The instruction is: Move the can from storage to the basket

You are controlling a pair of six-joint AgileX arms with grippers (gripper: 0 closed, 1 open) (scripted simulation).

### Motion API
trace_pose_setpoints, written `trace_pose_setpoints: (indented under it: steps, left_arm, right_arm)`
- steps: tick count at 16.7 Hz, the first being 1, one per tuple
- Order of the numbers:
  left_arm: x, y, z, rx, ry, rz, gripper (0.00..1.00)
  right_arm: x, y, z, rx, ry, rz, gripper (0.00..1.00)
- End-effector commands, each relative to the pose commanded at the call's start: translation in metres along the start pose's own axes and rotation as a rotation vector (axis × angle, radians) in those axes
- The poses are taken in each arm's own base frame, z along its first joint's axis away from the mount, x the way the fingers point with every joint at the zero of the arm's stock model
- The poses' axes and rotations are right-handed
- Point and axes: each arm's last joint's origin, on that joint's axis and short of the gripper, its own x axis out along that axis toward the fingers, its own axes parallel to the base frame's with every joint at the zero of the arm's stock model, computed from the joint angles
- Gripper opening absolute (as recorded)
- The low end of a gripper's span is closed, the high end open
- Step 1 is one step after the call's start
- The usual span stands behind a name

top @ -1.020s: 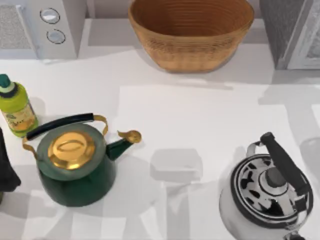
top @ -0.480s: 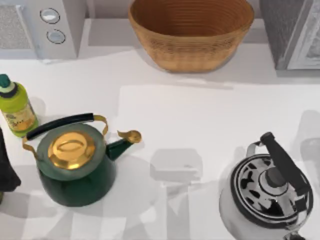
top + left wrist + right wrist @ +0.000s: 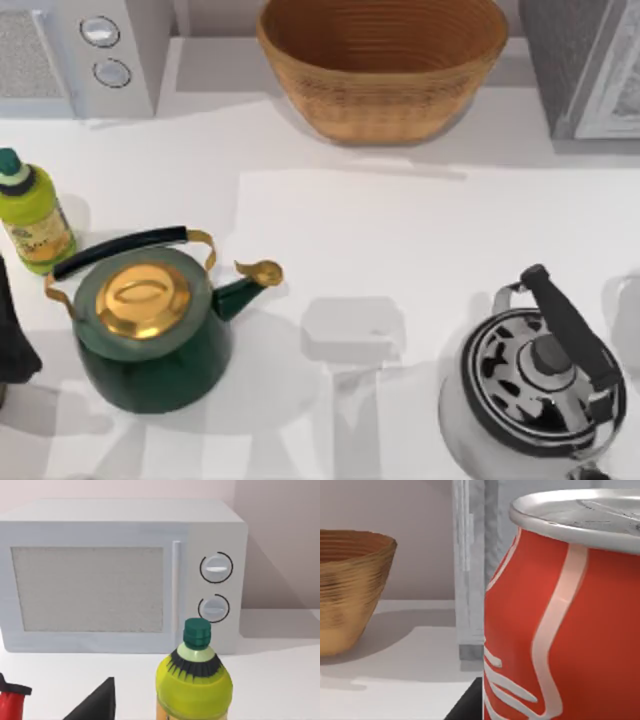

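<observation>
The shadow at the white table's (image 3: pixel 400 230) right edge has shrunk — pincer states unreadable; can (image 3: pixel 565 620) looms close.

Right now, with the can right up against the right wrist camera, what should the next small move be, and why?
Probably carry the can over toward the basket. In the right wrist view it sits very close with the basket off beyond it, and in the top view the basket has nothing in it yet. Whether the fingers grip it I can't confirm.

Black left arm (image 3: pixel 12 330), black end effector (image 3: pixel 95 703)
</observation>
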Motion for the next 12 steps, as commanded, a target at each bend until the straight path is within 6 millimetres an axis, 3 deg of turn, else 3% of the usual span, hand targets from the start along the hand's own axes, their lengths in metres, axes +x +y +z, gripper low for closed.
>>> trace_pose_setpoints:
  steps: [7,9,12]
  left_arm:
    - [0.0,0.0,0.0,0.0,0.0,0.0,1.0]
    - [0.0,0.0,0.0,0.0,0.0,0.0,1.0]
    - [0.0,0.0,0.0,0.0,0.0,0.0,1.0]
  right_arm:
    - [0.001,0.0,-0.007,0.002,0.013,0.003,0.0]
    - [0.001,0.001,0.002,0.002,0.0,0.005,0.0]
    - [0.005,0.005,0.036,0.003,-0.034,0.008,0.0]
